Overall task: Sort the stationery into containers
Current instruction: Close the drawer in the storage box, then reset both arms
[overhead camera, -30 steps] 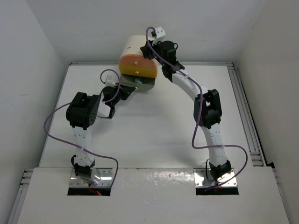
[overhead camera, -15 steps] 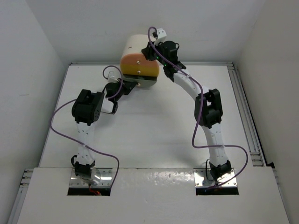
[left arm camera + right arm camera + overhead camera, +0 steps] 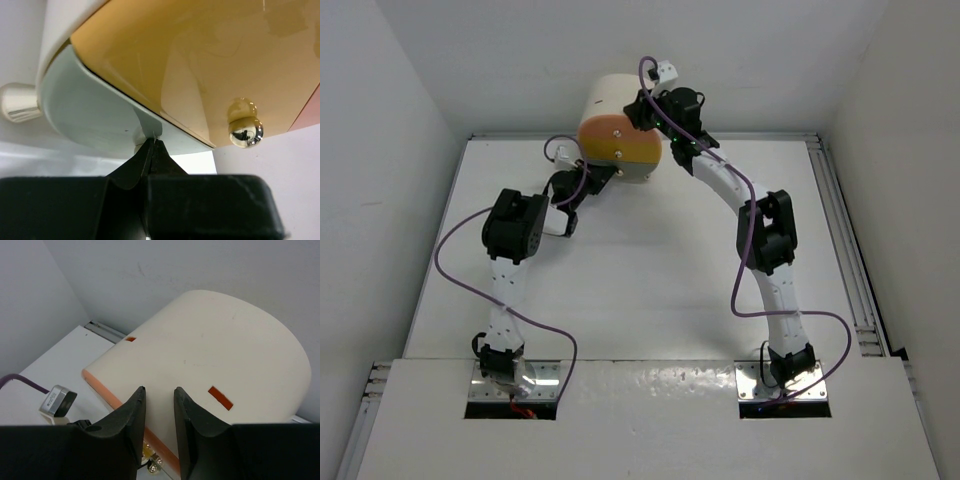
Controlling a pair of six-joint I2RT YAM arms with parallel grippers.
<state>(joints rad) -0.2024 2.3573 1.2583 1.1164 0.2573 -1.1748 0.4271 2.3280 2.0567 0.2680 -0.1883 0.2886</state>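
Cream cabinet (image 3: 615, 125) sat upper centre on the desk (image 3: 640, 290). Left end effector (image 3: 152, 146), pinched together, touched its grey drawer (image 3: 90, 115); right end effector (image 3: 158, 390) hovered apart, empty. We feared a slip shoving it.

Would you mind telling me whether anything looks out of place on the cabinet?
The grey bottom drawer sits slightly proud of the orange-yellow drawer above it, not flush with the front of the cream cabinet. The left gripper, shut, meets its front face. Nothing else stands out.
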